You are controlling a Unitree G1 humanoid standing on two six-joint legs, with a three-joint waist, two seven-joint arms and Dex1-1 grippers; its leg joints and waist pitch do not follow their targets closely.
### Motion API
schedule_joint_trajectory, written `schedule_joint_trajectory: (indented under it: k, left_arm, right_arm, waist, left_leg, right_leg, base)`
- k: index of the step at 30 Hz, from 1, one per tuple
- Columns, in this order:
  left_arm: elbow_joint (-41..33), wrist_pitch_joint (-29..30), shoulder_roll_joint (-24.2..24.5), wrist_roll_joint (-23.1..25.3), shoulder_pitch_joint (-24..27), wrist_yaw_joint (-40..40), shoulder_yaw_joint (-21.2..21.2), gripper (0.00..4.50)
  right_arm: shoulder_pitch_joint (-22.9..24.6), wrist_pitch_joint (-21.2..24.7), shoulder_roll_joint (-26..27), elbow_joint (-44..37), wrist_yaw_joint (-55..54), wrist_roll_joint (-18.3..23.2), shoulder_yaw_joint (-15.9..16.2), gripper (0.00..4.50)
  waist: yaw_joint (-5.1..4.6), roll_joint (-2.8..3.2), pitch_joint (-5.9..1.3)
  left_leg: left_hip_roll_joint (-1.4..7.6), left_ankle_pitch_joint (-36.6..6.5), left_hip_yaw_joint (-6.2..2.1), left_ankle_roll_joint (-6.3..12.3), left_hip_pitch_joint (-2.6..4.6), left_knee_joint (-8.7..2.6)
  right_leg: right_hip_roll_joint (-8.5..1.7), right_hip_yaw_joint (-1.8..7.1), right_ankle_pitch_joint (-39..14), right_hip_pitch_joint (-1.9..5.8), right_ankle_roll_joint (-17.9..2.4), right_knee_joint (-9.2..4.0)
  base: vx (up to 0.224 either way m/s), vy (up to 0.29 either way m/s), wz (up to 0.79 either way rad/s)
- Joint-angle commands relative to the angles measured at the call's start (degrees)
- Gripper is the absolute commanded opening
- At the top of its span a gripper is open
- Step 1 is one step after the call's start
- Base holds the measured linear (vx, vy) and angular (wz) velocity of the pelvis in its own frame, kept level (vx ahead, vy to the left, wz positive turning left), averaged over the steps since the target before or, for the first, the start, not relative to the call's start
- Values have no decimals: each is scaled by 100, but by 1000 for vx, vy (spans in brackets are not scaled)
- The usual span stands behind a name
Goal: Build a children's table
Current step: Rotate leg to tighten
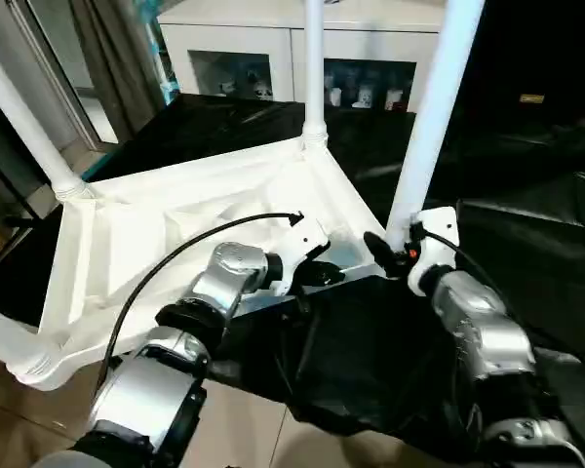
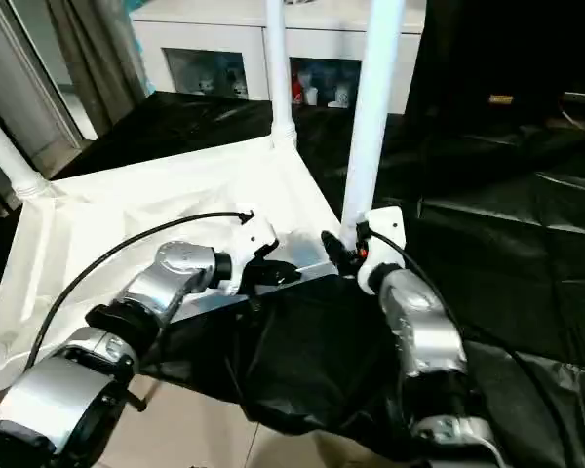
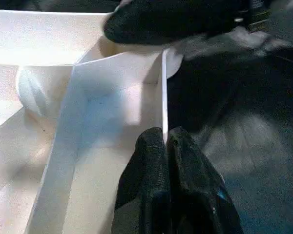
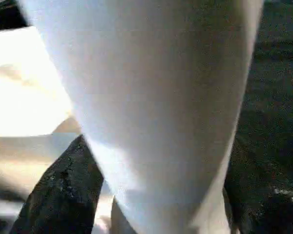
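fourth leg upright at the near corner, left gripper clamped, right gripper opening

the table top (image 1: 175, 244) lies upside down on a surface draped in black cloth (image 1: 370, 331), ribbed underside facing up. three legs are seated in corner sockets: the far-left leg (image 1: 19, 117), the far leg (image 1: 314, 68) and the near-left leg (image 1: 5, 346), which leaves the picture at its left edge.

the fourth leg (image 1: 431, 107) stands at the near right corner, its long axis close to vertical and leaning slightly to the robot's right as it rises. the right gripper (image 1: 390, 249) is opening around this leg's lower end — in the right wrist view the tube (image 4: 156, 97) sits between a black finger (image 4: 63, 195) on one side and a darker one at the other edge.

the left gripper (image 3: 166, 146) is pinched shut on the thin upright rim (image 3: 164, 92) of the table top, just beside that same corner, apparently steadying the top.

the move ahead seems to turn on one relation: the socket lies straight below the leg's flared end, so the push should run down along the leg's axis. whether the end is already fully home is hidden behind the right gripper. the right arm is the one on the leg; a tilt could jam it.
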Motion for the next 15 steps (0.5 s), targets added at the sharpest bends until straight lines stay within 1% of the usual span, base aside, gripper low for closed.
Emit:
schedule_joint_trajectory:
  k: [1,2,4,5,6,7,8,9,10,11,12,13,15]
  left_arm:
    - [-148,-195,-10,-45,-17,-458,-203,0]
    - [-176,-228,64,-52,-6,-630,-227,0]
    - [-254,-252,228,-113,25,-1096,-263,0]
    - [-276,-253,274,-133,36,-1243,-271,0]
    - [-309,-266,351,-132,57,-1438,-311,0]
    - [-316,-262,364,-131,61,-1472,-318,0]
    - [-374,-224,483,-122,101,-1774,-378,0]
    - [-397,-215,542,-110,123,-1908,-412,0]
    - [-408,-195,591,-94,137,-2039,-445,0]
    - [-433,-179,634,-95,159,-2179,-475,0]
    - [-467,-149,682,-114,183,-2342,-504,0]
    - [-497,-155,721,-130,206,-2460,-528,0]
    - [-517,-175,753,-136,227,-2523,-547,0]
  right_arm:
    - [217,215,-61,-359,1056,237,779,367]
    - [296,251,-229,-490,1290,278,819,367]
    - [458,325,-619,-760,1804,394,865,367]
    - [500,345,-720,-826,1961,416,853,367]
    - [553,399,-864,-909,2170,471,835,367]
    - [562,406,-891,-923,2204,478,831,367]
    - [644,471,-1140,-1045,2516,536,796,367]
    - [688,503,-1273,-1112,2671,579,785,367]
    - [719,546,-1391,-1167,2808,624,782,367]
    - [749,554,-1490,-1216,2914,650,782,367]
    - [780,593,-1606,-1285,3026,693,783,367]
    - [802,647,-1712,-1345,3137,740,785,367]
    - [818,670,-1798,-1387,3226,772,791,367]
  waist:
    - [29,-135,-335]
    - [45,-131,-346]
    - [99,-134,-386]
    - [112,-135,-399]
    - [137,-130,-413]
    - [155,-128,-431]
    - [189,-147,-469]
    - [229,-135,-489]
    - [247,-122,-490]
    - [283,-128,-474]
    - [326,-146,-454]
    - [339,-144,-446]
    - [345,-152,-408]
  left_leg:
    - [271,-1118,-130,634,63,-444]
    - [278,-973,-136,687,60,-433]
    - [281,-435,-119,984,39,-357]
    - [286,-306,-121,1062,35,-339]
    - [285,-119,-113,1200,37,-303]
    - [286,-35,-116,1253,53,-290]
    - [286,211,-123,1387,46,-254]
    - [285,496,-122,1535,41,-208]
    - [296,592,-126,1594,41,-197]
    - [300,605,-120,1647,35,-187]
    - [303,451,-112,1621,34,-194]
    - [307,346,-109,1581,38,-204]
    - [324,-104,-103,1358,47,-261]
  right_leg:
    - [-181,108,-912,213,-1320,-374]
    - [-182,98,-724,228,-1357,-351]
    - [-169,71,123,258,-1549,-240]
    - [-174,69,333,263,-1594,-211]
    - [-171,66,653,243,-1670,-172]
    - [-176,64,774,243,-1705,-157]
    - [-178,64,1078,257,-1762,-112]
    - [-169,66,1432,236,-1795,-62]
    - [-171,63,1513,220,-1804,-50]
    - [-173,53,1454,206,-1811,-50]
    - [-184,56,1162,201,-1794,-71]
    - [-186,58,998,196,-1791,-80]
    - [-188,61,284,194,-1760,-144]
  base:
    - [0,0,0]
    - [0,0,0]
    - [52,-6,-1]
    - [52,-3,-3]
    - [0,0,0]
    - [0,0,0]
    - [0,0,0]
    - [0,0,0]
    - [0,0,0]
    - [0,0,0]
    - [0,0,0]
    - [0,0,0]
    - [0,0,0]
